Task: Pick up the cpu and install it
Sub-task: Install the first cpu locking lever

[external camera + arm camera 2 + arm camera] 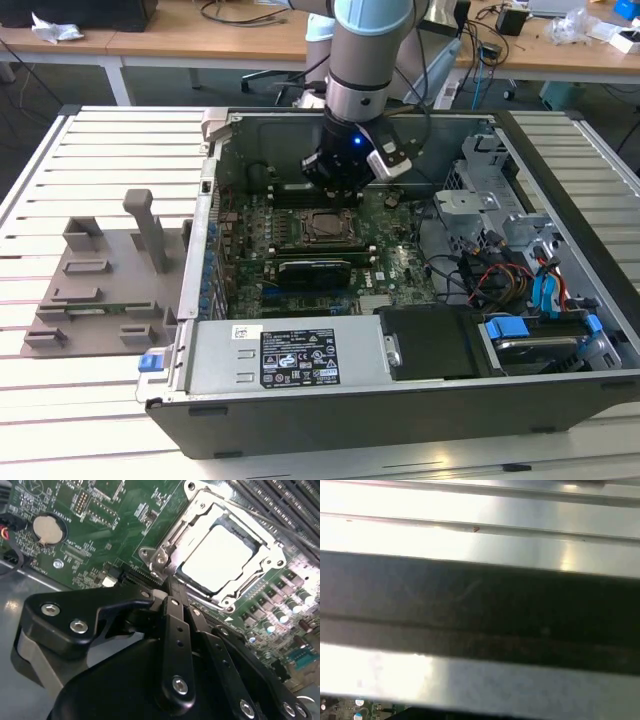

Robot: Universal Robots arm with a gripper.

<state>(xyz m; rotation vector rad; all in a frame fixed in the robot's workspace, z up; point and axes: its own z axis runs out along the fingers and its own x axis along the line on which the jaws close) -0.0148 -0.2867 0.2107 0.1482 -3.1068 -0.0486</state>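
The cpu (217, 557) lies flat in the motherboard socket, its silvery-white top showing inside the metal socket frame (165, 545). In the exterior view the socket (322, 226) sits mid-board inside the open computer case. My gripper (161, 594) hovers just beside the socket's corner, its black fingers (125, 605) shut together with nothing between them. From the exterior view the gripper (335, 192) hangs low over the board, just behind the socket.
A round coin battery (49, 529) and memory slots (280, 500) flank the socket. Within the case are an expansion card (313, 270), the power supply (290, 355), a drive cage (500, 190) and cables (500, 275). A grey fixture (110, 280) stands on the exterior view's left.
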